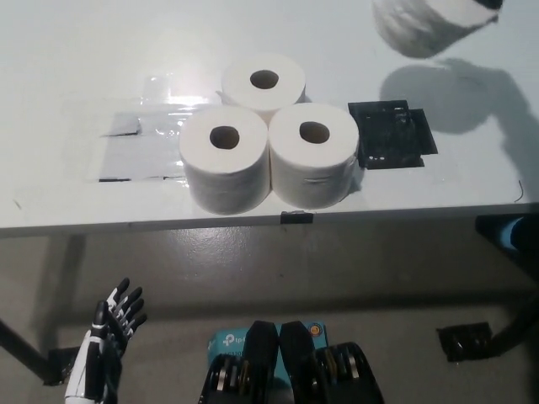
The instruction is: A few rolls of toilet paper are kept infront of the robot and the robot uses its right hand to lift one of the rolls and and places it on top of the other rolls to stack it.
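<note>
3 rolls (268, 139) bunched touching on table (67, 50) as stack base. 4th roll (425, 23) aloft top right, holder cropped, grip can't tell. Left hand (114, 332) idle below edge, fingers spread, empty.

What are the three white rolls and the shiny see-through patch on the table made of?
The three rolls look like soft, matte tissue paper wound round hollow tube cores; faint layer lines show on their sides. The see-through patch is probably thin plastic film or tape: it glints and wrinkles. The table looks smooth, pale and hard, perhaps laminate; I can't be sure.
</note>
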You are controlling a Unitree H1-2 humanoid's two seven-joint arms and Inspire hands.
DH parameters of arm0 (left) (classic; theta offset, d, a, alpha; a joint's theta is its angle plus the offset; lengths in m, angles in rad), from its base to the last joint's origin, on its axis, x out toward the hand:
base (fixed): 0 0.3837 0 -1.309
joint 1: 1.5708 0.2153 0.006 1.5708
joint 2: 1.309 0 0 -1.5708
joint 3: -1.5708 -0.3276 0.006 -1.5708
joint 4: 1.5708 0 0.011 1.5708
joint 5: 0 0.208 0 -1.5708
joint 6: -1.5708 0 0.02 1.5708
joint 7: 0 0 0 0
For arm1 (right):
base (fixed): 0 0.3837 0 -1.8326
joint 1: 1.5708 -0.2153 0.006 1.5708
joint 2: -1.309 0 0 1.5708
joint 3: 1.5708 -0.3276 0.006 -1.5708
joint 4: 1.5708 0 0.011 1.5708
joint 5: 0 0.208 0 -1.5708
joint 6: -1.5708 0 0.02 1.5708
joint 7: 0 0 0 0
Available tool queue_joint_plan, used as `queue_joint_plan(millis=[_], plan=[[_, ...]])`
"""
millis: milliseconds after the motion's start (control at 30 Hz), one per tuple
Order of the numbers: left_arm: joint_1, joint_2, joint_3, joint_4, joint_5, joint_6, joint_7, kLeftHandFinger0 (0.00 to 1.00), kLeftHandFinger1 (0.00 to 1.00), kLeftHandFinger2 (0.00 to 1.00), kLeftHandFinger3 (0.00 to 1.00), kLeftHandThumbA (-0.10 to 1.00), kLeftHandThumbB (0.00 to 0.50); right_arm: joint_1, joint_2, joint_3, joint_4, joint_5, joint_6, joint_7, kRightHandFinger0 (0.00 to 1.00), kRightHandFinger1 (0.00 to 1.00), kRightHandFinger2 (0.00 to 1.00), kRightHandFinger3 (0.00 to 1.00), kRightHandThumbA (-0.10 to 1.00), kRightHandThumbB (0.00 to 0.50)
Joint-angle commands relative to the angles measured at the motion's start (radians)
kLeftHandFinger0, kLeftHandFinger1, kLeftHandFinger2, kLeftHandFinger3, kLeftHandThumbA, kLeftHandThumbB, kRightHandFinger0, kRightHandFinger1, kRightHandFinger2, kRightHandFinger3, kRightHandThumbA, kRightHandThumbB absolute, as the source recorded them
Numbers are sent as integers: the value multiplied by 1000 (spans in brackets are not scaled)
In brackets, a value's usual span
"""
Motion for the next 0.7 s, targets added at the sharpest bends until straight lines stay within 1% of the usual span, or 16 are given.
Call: queue_joint_plan(millis=[0, 67, 133, 200, 233, 267, 300, 333, 400, 433, 467, 500, 533, 567, 633, 667], plan=[[10, -1, 0, -15, -15, -36, -12, 1000, 1000, 1000, 1000, 1000, 21, -119, 8, -13, -66, 30, 31, 76, 49, 448, 722, 759, 446, 12], [9, 0, -1, -12, -16, -40, -14, 1000, 1000, 1000, 1000, 1000, 20, -128, 37, 3, -78, 22, 44, 92, 25, 430, 712, 773, 421, 12], [10, 1, -3, -11, -13, -45, -16, 1000, 1000, 1000, 1000, 1000, 4, -125, 50, 8, -87, 23, 51, 108, 31, 434, 725, 815, 413, 8], [10, 2, -3, -12, -18, -43, -19, 1000, 1000, 1000, 1000, 1000, 8, -127, 71, 20, -87, 16, 39, 110, 56, 456, 758, 863, 388, 16], [9, 4, -3, -10, -15, -43, -18, 1000, 1000, 1000, 1000, 1000, 11, -128, 85, 25, -83, 17, 35, 113, 71, 484, 794, 860, 374, 26], [11, 3, -6, -10, -12, -44, -18, 1000, 1000, 1000, 1000, 1000, 24, -123, 87, 30, -87, 16, 24, 117, 65, 480, 793, 825, 370, 17], [11, 2, -6, -11, -9, -44, -15, 1000, 1000, 1000, 1000, 1000, 23, -121, 99, 34, -84, 20, 18, 125, 53, 474, 787, 801, 370, 11], [11, 3, -6, -11, -12, -45, -17, 1000, 1000, 1000, 1000, 1000, 12, -121, 110, 36, -79, 22, 15, 126, 49, 475, 788, 806, 367, 16], [8, 4, -6, -11, -12, -44, -18, 1000, 1000, 1000, 1000, 1000, 16, -117, 116, 40, -83, 23, 16, 128, 57, 482, 791, 805, 355, 13], [6, 5, -7, -11, -11, -40, -18, 1000, 1000, 1000, 1000, 1000, 20, -119, 135, 54, -74, 13, 25, 131, 106, 515, 819, 817, 336, 19], [6, 5, -7, -11, -10, -41, -18, 1000, 1000, 1000, 1000, 1000, 23, -119, 140, 57, -72, 13, 21, 134, 115, 512, 813, 793, 323, 18], [6, 6, -7, -10, -8, -42, -17, 1000, 1000, 1000, 1000, 1000, 22, -117, 152, 70, -68, 6, 19, 136, 153, 533, 824, 737, 312, 23], [6, 6, -8, -10, -7, -43, -17, 1000, 1000, 1000, 1000, 1000, 22, -117, 158, 79, -67, -1, 17, 137, 142, 524, 813, 638, 309, 24], [5, 6, -9, -11, -5, -43, -16, 1000, 1000, 1000, 1000, 1000, 17, -115, 166, 83, -62, 1, 14, 135, 137, 524, 811, 562, 272, 21], [7, 7, -9, -15, -1, -40, -14, 1000, 1000, 1000, 1000, 1000, 25, -108, 186, 99, -53, -3, -5, 126, 137, 515, 767, 505, 247, 17], [7, 7, -9, -16, -3, -40, -15, 1000, 1000, 1000, 1000, 1000, 19, -108, 196, 106, -42, -3, -4, 127, 140, 518, 772, 579, 244, 10]])
